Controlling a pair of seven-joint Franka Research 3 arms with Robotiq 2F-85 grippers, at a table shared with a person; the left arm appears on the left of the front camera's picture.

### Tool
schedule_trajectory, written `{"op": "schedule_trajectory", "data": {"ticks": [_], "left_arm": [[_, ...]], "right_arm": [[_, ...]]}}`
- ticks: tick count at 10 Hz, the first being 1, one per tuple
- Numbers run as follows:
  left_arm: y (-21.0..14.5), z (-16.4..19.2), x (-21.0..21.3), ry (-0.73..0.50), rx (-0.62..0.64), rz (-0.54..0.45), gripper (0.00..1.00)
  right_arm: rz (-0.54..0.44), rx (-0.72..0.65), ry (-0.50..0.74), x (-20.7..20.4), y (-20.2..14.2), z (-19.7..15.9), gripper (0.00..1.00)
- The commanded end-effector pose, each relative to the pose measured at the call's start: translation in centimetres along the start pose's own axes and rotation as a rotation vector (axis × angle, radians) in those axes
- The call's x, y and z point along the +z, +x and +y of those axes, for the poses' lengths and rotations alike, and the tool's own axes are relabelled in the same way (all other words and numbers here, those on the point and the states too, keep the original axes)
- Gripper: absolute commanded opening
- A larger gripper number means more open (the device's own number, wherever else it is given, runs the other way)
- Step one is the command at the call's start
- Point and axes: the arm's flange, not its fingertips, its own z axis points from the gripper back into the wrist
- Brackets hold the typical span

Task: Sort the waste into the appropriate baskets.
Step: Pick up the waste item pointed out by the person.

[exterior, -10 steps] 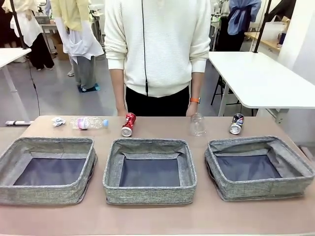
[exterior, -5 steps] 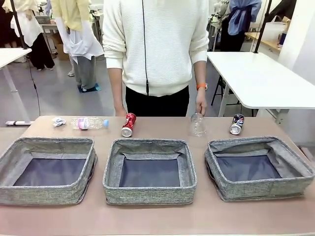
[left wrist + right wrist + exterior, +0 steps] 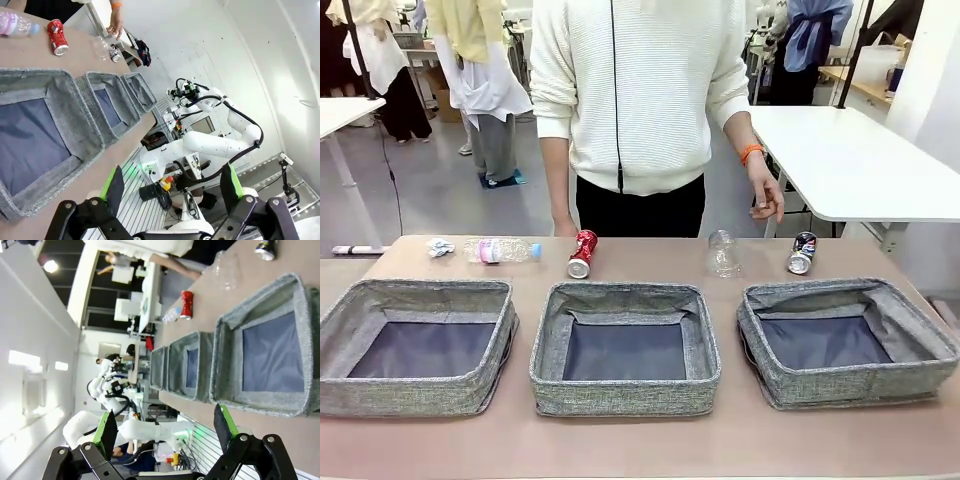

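Observation:
Three grey woven baskets stand in a row: left (image 3: 340, 330), middle (image 3: 548, 345), right (image 3: 920, 345). Behind them, along the table's far edge, lie a white paper wad (image 3: 440, 247), a clear bottle (image 3: 500, 250) with pink label and blue cap, a red can (image 3: 582, 253), a clear plastic container (image 3: 722, 254) and a dark blue Pepsi can (image 3: 801, 252). My left gripper (image 3: 172, 187) hangs open above the near edge by the left basket (image 3: 75, 115); the red can (image 3: 56, 37) lies far off. My right gripper (image 3: 165, 427) is open near the right basket (image 3: 300, 295).
A person in a white sweater stands at the far side, one hand (image 3: 766, 197) lifted above the table's right end. A white table (image 3: 860, 160) stands behind on the right. Bare tabletop (image 3: 640, 440) runs in front of the baskets.
The person's hand has let go of the clear container and risen up and to the right. The container now stands alone on the table. Nothing else moved.

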Motion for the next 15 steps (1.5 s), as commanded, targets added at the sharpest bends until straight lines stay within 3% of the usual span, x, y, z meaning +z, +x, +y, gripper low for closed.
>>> {"op": "schedule_trajectory", "data": {"ticks": [1,7,9,11,13,14,15], "left_arm": [[0.4,-0.2,0.0,-0.021,-0.028,-0.014,1.00],[0.4,-0.2,0.0,-0.021,-0.028,-0.014,1.00],[0.4,-0.2,0.0,-0.021,-0.028,-0.014,1.00],[0.4,-0.2,0.0,-0.021,-0.028,-0.014,1.00],[0.4,-0.2,0.0,-0.021,-0.028,-0.014,1.00],[0.4,-0.2,0.0,-0.021,-0.028,-0.014,1.00],[0.4,-0.2,0.0,-0.021,-0.028,-0.014,1.00]], "right_arm": [[-0.007,0.030,0.020,-0.1,0.5,0.2,1.00],[0.002,0.003,0.000,-0.2,0.2,0.1,1.00],[0.046,0.111,-0.234,-4.4,2.3,4.0,1.00],[0.044,0.156,-0.631,-12.3,5.9,7.8,1.00],[0.161,0.171,-0.892,-20.4,8.4,7.3,1.00],[0.152,0.192,-0.884,-21.2,8.7,6.8,1.00],[0.173,0.221,-0.791,-19.1,8.1,7.3,1.00]]}}
